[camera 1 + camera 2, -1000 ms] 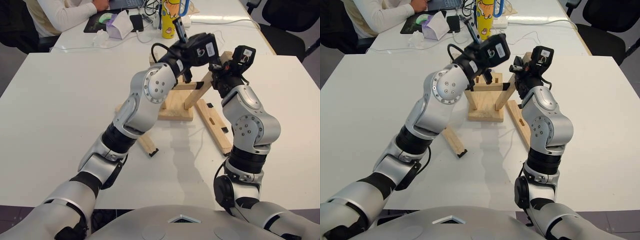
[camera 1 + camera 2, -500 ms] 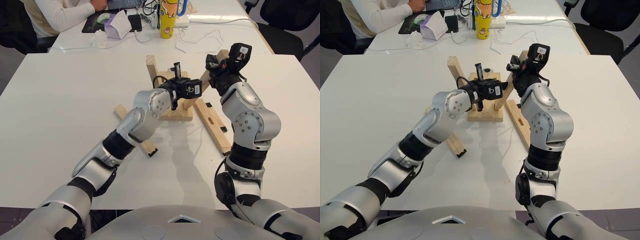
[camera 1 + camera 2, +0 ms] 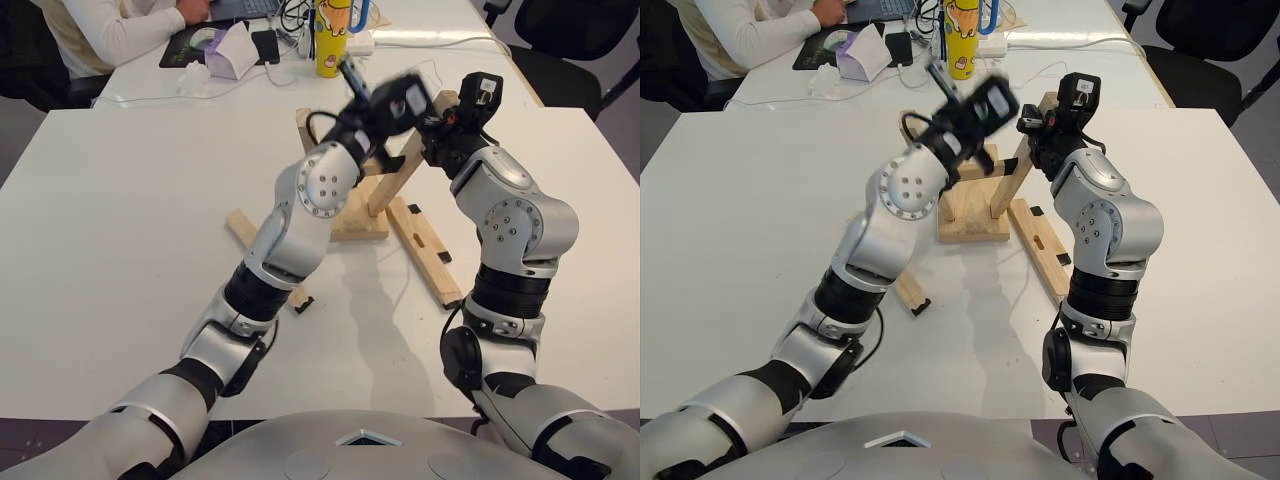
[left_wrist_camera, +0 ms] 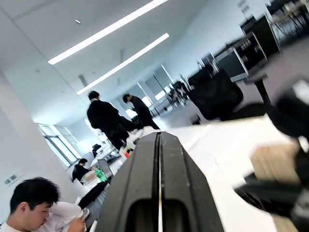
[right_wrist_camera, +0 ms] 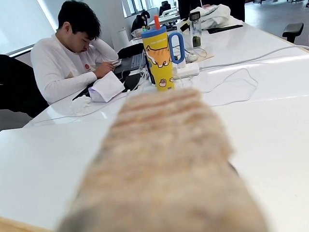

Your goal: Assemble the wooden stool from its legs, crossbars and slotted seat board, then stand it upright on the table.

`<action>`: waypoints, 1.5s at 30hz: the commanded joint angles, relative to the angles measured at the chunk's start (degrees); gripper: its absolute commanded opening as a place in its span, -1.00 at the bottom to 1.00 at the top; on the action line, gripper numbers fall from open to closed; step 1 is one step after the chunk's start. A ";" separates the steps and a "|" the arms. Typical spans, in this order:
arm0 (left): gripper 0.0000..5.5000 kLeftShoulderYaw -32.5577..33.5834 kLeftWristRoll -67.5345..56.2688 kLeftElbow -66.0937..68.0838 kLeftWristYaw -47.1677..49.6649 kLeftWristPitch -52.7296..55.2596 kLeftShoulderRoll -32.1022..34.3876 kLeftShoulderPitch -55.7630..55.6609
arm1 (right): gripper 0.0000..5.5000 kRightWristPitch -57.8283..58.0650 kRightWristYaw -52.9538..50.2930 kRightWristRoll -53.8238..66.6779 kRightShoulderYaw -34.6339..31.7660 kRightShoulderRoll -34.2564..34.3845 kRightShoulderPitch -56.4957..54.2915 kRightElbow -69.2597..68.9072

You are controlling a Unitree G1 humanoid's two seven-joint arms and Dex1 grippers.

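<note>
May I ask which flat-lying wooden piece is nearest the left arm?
The pale black-tipped wooden bar partly under that arm; the long board lies farther right.

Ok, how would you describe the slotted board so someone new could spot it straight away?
On the large white table, a half-built wooden frame stands toward the far edge. The slotted board lies flat as the frame's base. Unlike the other wooden pieces, it is a short, wide board with dark rectangular slots in its top face.
</note>
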 commanded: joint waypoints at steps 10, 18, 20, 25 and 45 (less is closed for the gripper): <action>-1.00 19.91 -3.02 4.05 8.41 -4.44 14.57 12.69 | -0.64 -3.88 1.32 -3.26 4.94 -1.16 7.83 2.10; -1.00 12.25 -4.28 14.30 7.83 -8.26 12.72 11.34 | -0.62 -9.35 4.40 -6.65 13.93 -4.26 14.15 0.77; -1.00 11.53 -4.76 14.17 7.33 -7.84 12.35 10.34 | -0.62 -10.55 4.34 -7.84 15.38 -4.89 15.72 1.56; -1.00 8.71 -5.18 15.01 5.64 -6.85 11.70 6.78 | -0.61 -12.82 3.75 -9.56 17.15 -6.06 18.03 4.48; -1.00 0.94 -6.17 25.23 5.54 -8.46 2.96 -4.69 | -0.56 -11.92 3.22 -7.84 22.18 -4.32 17.67 1.47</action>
